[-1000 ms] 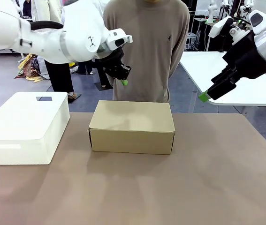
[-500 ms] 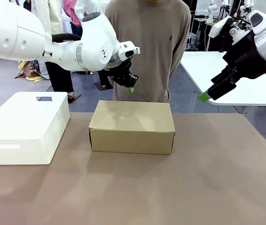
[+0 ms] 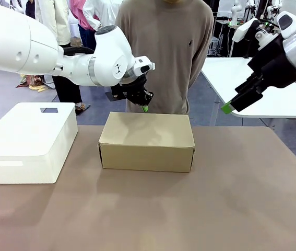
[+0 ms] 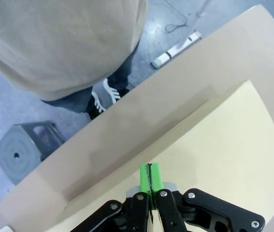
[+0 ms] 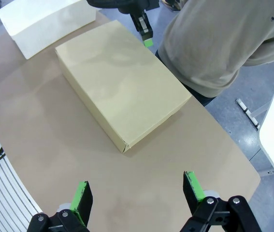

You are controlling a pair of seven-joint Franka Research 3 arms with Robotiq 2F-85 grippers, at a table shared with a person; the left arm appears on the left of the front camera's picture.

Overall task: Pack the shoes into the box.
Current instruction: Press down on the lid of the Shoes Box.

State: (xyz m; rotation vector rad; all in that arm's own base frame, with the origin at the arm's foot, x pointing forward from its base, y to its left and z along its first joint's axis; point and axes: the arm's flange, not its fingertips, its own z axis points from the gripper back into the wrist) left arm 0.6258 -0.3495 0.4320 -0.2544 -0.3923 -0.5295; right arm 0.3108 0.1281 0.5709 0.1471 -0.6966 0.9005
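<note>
- Brown tabletop point(image 3: 231, 209) carries two containers: the box toward the far edge at the middle, and a white lidded bin point(image 3: 27, 141) near the left edge.
- Cardboard box point(image 3: 148, 137), tan, sits with its lid down, long axis running along the table's far edge; the shoes are not to be seen outside it, so whether they are packed yet cannot be told.
- Left gripper point(image 3: 144, 107) hangs just above the box's far long edge, near the person point(image 3: 163, 52) standing behind it. Its fingers are pressed tight together with nothing between them, plain in the left wrist view point(image 4: 150, 178).
- Right gripper point(image 5: 139, 195) is held high off the table's right edge, well apart from the box, jaws spread wide and empty.
- Judgement: the left arm is much the nearer. With the box directly under its tip, the lid's far edge is the likely spot for its next contact, whether to lift or press.
</note>
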